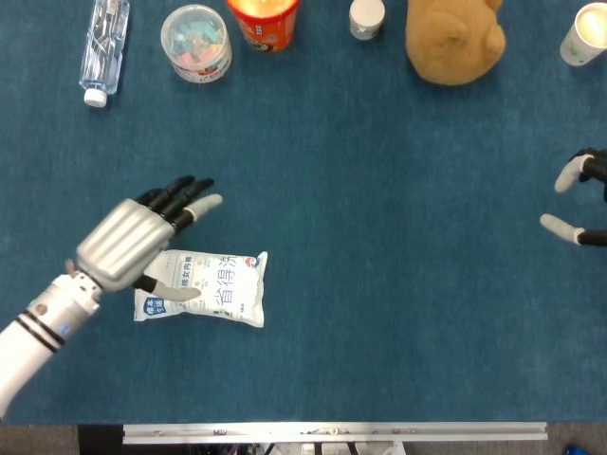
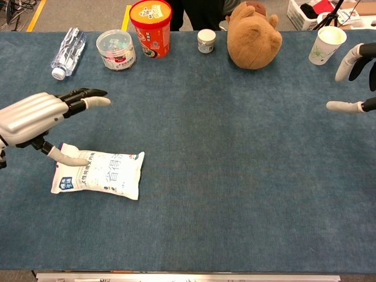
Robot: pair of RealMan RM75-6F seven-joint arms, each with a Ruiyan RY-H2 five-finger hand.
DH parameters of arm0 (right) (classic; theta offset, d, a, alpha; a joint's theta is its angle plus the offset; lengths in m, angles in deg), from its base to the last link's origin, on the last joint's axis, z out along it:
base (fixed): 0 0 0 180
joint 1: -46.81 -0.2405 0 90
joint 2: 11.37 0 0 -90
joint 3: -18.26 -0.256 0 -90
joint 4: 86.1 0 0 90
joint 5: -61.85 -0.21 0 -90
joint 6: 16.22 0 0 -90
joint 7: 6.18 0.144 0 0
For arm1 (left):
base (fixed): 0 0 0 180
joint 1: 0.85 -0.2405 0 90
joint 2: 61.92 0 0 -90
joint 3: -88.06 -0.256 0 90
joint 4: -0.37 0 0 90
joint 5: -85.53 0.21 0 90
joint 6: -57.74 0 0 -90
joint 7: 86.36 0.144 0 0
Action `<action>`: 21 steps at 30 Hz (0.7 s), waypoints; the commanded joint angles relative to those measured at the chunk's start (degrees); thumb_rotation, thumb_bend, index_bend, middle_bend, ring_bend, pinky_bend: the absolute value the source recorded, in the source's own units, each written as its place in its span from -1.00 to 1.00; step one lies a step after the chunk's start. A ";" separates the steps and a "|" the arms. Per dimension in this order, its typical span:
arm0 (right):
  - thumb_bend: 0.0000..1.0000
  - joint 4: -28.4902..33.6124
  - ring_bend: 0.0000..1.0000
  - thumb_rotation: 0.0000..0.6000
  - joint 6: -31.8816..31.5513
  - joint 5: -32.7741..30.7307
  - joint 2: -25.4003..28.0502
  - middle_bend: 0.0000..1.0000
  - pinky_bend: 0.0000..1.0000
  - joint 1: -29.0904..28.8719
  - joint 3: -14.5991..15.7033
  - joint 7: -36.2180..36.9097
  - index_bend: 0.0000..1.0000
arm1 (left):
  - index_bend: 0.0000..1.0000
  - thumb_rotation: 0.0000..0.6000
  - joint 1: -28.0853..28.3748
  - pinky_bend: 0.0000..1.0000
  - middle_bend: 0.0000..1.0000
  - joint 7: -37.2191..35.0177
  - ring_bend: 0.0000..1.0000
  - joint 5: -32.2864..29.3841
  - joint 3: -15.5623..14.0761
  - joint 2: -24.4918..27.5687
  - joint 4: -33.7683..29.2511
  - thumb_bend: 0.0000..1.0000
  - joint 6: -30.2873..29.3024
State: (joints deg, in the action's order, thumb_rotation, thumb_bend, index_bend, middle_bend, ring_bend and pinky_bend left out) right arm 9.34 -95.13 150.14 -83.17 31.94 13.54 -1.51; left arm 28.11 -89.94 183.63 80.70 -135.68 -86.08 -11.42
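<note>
- The left hand point(image 1: 128, 245) is hovering over the blue table point(image 1: 379, 284) with its fingers spread and nothing held; a white pouch point(image 1: 204, 289) with blue print is lying flat on the cloth just beneath it, near the front-left edge.
- In the chest view, the thumb appears to be hanging over or touching the pouch's top edge point(image 2: 76, 157); contact cannot be confirmed. Any sideways drift here is likely dragging the soft bag along or flipping a corner.
- The pouch is looking limp and smooth, so a shallow grasp is risking a slip or a pinch of wrapper only.
- The right hand point(image 2: 355, 76) is showing only partly at the far right edge, fingers apart and gripping nothing, close to a paper cup point(image 2: 326, 44); a careless swing there is risking a knock-over.
- A water bottle point(image 1: 102, 43), a clear tub point(image 1: 196, 43), a red canister point(image 2: 150, 27), a small white jar point(image 2: 206, 41) and a brown plush toy point(image 2: 254, 36) are lining the far edge, well apart from the pouch.
</note>
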 commanded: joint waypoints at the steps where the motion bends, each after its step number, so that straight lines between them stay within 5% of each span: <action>1: -1.00 0.56 0.00 1.00 -0.05 0.23 0.11 0.10 0.30 -0.20 -0.18 -0.52 0.15 | -0.69 0.52 -2.66 -0.40 -0.88 -0.17 -0.89 1.86 1.02 1.36 0.41 -1.00 -6.21; 4: -1.00 1.19 0.00 1.00 -0.04 0.43 0.10 0.10 0.30 -0.46 -0.36 -1.08 0.15 | -0.63 0.99 -4.95 -0.22 -0.71 -0.85 -0.74 2.84 2.41 0.94 1.01 -1.00 -12.68; 13: -1.00 2.45 0.00 1.00 0.42 0.80 -0.90 0.10 0.30 -1.11 -0.38 -2.56 0.15 | -0.47 1.00 -10.01 -0.15 -0.47 -3.78 -0.58 4.52 5.50 -0.11 0.85 -1.00 -25.94; 21: -1.00 2.82 0.00 1.00 -0.17 0.19 -1.89 0.10 0.30 -0.66 -0.29 -2.05 0.15 | -0.44 1.00 -13.48 -0.09 -0.23 -2.11 -0.41 1.99 5.42 3.75 -6.04 -1.00 -27.45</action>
State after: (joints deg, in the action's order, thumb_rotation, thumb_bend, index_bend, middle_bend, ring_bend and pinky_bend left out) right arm 12.13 -95.21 150.37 -84.97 31.22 13.22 -3.67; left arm 15.52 -92.54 186.40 86.12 -133.02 -90.49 -38.83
